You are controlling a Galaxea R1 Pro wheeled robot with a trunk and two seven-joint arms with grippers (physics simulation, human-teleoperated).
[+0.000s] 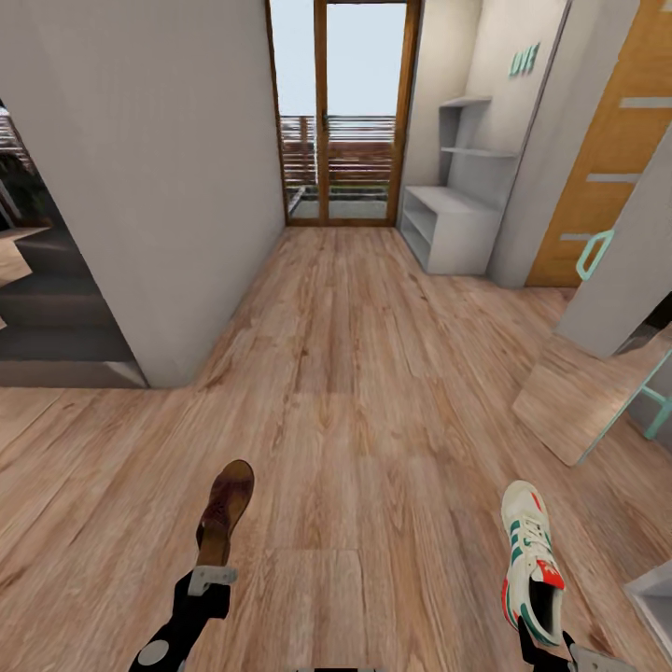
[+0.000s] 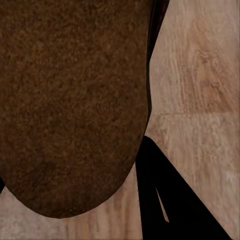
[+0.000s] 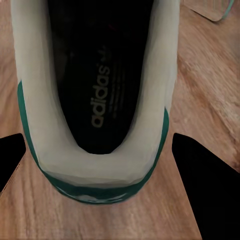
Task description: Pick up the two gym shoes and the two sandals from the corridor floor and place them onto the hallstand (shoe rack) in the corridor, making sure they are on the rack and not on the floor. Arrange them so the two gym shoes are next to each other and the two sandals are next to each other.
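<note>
My left gripper (image 1: 213, 571) is shut on the heel end of a dark brown sandal (image 1: 227, 509), which sticks out forward above the corridor floor (image 1: 364, 401). In the left wrist view the sandal (image 2: 70, 100) is close up, with one black finger (image 2: 167, 200) beside it. My right gripper (image 1: 546, 646) is shut on the heel of a white gym shoe (image 1: 530, 555) with green stripes and a red-orange accent. The right wrist view looks into the gym shoe (image 3: 95, 100), with black fingers (image 3: 210, 185) on both sides. The pale grey hallstand (image 1: 450, 229) stands far ahead on the right wall.
A grey wall corner (image 1: 159, 233) juts in at the left. A glass door (image 1: 341, 112) closes the corridor's far end. To the right are an orange wooden door (image 1: 616, 149), a white panel with a teal handle (image 1: 630, 271) and a pale box edge (image 1: 655, 597).
</note>
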